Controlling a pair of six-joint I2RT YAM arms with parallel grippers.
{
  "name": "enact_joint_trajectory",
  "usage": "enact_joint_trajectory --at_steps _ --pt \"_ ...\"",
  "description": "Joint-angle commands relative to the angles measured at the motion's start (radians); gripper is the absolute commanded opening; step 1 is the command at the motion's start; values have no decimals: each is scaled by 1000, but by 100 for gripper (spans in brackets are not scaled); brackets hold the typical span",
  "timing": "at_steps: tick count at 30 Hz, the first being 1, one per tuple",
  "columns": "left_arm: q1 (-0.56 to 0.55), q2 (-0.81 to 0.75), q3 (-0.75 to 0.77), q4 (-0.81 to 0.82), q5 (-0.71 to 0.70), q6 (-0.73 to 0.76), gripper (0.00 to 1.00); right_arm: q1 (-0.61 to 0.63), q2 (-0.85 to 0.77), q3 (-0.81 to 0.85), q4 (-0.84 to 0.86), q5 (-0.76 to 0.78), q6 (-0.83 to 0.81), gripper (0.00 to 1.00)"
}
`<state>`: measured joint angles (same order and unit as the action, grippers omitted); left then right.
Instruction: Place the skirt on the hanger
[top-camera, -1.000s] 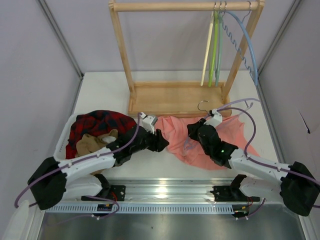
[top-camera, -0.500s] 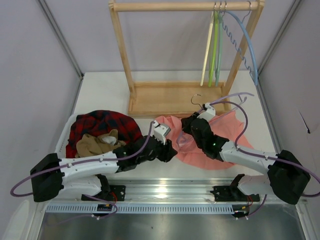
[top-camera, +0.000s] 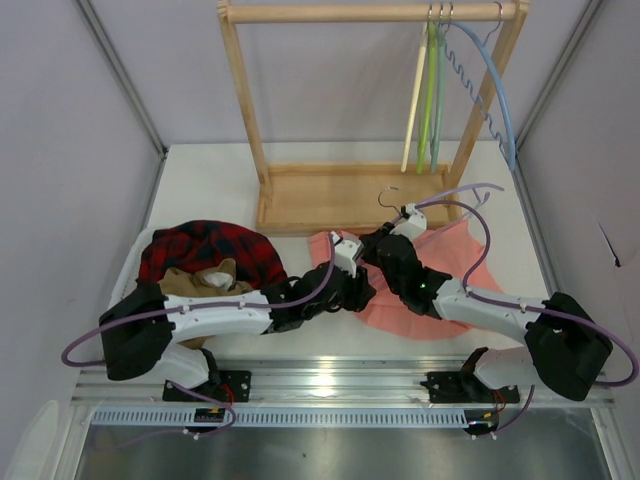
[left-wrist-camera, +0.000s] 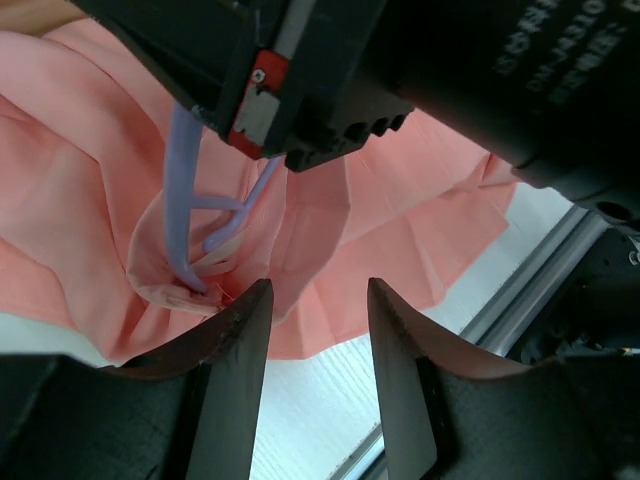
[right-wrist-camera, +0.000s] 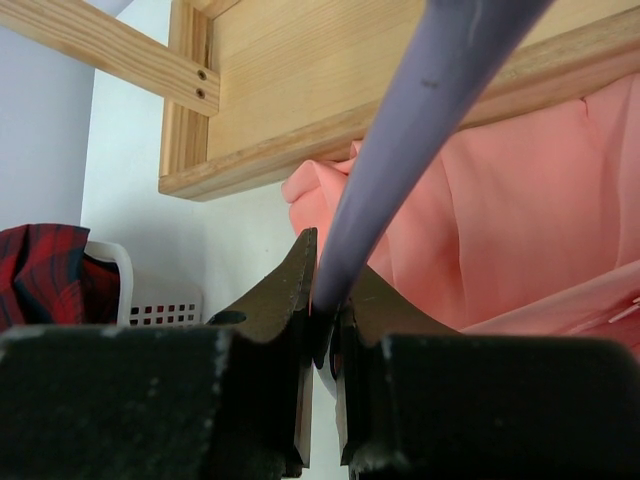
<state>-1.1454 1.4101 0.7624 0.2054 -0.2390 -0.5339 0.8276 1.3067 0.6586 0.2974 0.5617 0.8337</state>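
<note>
Right gripper (right-wrist-camera: 325, 300) clenched on hanger (right-wrist-camera: 400, 170); left gripper (left-wrist-camera: 318, 330) released, hovering over skirt (left-wrist-camera: 90, 180) beside the rack base (right-wrist-camera: 300, 90) (hanger end tucked in a fold). Pinch fabric beside that end, pull outward.

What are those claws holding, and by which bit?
Right gripper pinches the hanger by its lilac arm; left gripper, open over the skirt, holds nothing.

Pale wooden garment rack (top-camera: 345, 195) at twelve o'clock carries cream hanger (top-camera: 413, 110), green hanger (top-camera: 428, 100), light blue hanger (top-camera: 497, 90); red-black plaid garment (top-camera: 205, 250) at nine.
</note>
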Motion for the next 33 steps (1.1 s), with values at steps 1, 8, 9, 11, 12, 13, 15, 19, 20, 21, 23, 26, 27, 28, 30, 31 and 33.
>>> enact_joint_trajectory --at_steps 1,8,9,11,12,13,15,19,20,21,23,26,27,28,30,31,33 --pt "-4 9 12 72 -48 -40 49 -10 -43 19 48 55 -48 0" --pt "-2 -6 -60 110 -45 -8 45 -27 -63 19 45 0 -93 0" --pt "-1 -10 -69 115 -54 -3 45 -27 -69 18 40 1 -93 0" --pt "-1 -8 -77 141 -75 24 45 -25 -72 19 31 10 -94 0" --pt "6 0 -83 153 -75 31 45 -27 -73 19 22 17 -100 0" --pt "10 4 -89 161 -75 35 45 -27 -76 21 19 17 -108 0" --pt "26 19 -87 151 -77 48 45 -36 -76 22 8 -15 -105 0" --pt "41 52 -72 147 -77 71 45 -44 -78 26 9 -91 -76 0" --pt "41 55 -69 153 -77 80 46 -44 -77 24 2 -100 -65 0" --pt "41 58 -66 157 -89 80 46 -44 -78 24 -6 -105 -53 0" --pt "52 76 -51 160 -94 69 48 -44 -89 21 -26 -115 11 0" --pt "59 105 -28 163 -83 46 48 -42 -119 10 -27 -120 74 0" --pt "58 110 -28 169 -79 43 48 -42 -127 6 -27 -117 84 0" --pt "58 112 -25 172 -77 38 50 -42 -135 4 -26 -115 88 0" --pt "58 104 -18 170 -89 34 52 -39 -146 7 -32 -103 90 0" --pt "58 99 -17 170 -103 32 55 -41 -147 9 -35 -100 88 0" --pt "59 84 -15 167 -114 35 59 -41 -150 9 -43 -83 96 0"
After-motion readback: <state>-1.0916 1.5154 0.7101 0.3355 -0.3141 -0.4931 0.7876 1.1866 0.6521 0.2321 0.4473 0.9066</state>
